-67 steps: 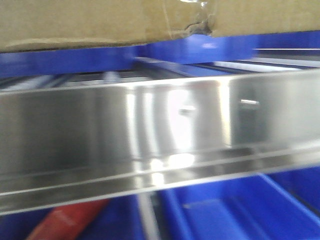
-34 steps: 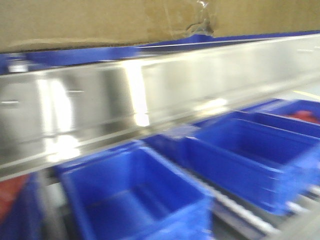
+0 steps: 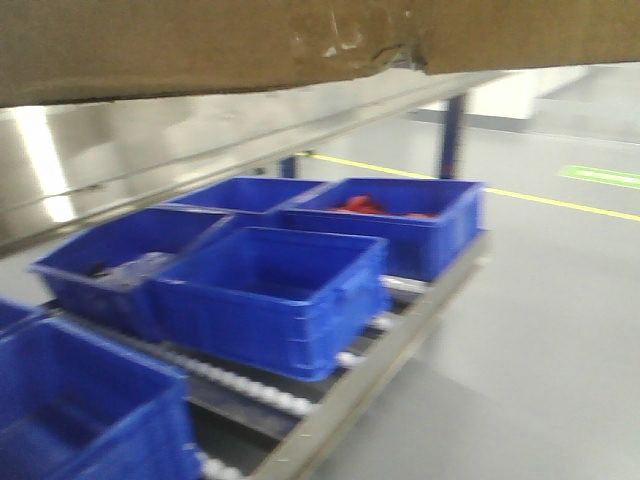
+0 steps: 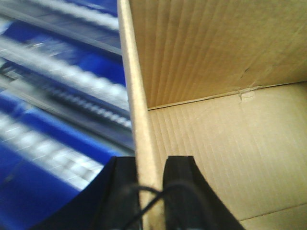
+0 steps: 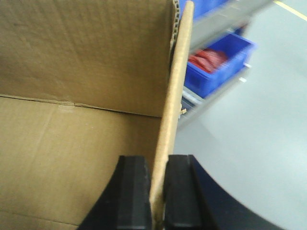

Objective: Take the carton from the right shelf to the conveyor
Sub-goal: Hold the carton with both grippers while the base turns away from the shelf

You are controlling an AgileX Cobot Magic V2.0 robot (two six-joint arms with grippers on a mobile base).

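Observation:
The carton (image 3: 200, 45), plain brown cardboard with a torn notch on its lower edge, spans the top of the front view, held up off the right shelf (image 3: 70, 190), whose steel front band shows at left. My left gripper (image 4: 148, 179) is shut on the carton's (image 4: 216, 120) left wall, one black finger on each side. My right gripper (image 5: 157, 184) is shut on the carton's (image 5: 81, 96) right wall in the same way. The open carton's inside shows nothing in it. The shelf's blurred roller rails (image 4: 57, 91) pass left of the box. The conveyor is out of view.
Several blue bins (image 3: 265, 295) sit on the rack's lower roller level; one far bin (image 3: 400, 215) holds red items, and it shows too as a blue bin (image 5: 218, 64) in the right wrist view. Grey floor with a yellow line (image 3: 560, 200) lies to the right.
The front view has swung right: the steel band slid off to the upper left, and the blue bins and floor came into sight. The carton stays at the top of the view.

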